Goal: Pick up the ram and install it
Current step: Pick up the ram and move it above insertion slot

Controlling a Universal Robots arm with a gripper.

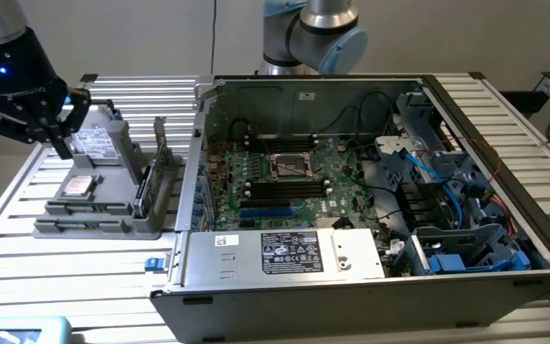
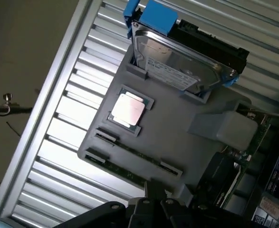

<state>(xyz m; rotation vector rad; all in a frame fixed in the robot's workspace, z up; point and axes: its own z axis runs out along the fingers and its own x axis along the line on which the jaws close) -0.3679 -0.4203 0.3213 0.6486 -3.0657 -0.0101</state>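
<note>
While the tool (image 1: 65, 152) hangs over the grey holder (image 1: 127, 226) at the exterior view's left, its fingers are pressed together and grip nothing. The wrist view cuts it off, leaving dark fingertips (image 2: 151, 190) at the frame edge. The ram (image 2: 116, 167) stands on edge in a narrow slot of the holder, a thin green strip that is hard to make out. A square chip (image 2: 127, 109) lies between it and the hard drive (image 2: 177, 61). The open computer case (image 1: 371, 179) rests on the tabletop (image 1: 26, 236).
</note>
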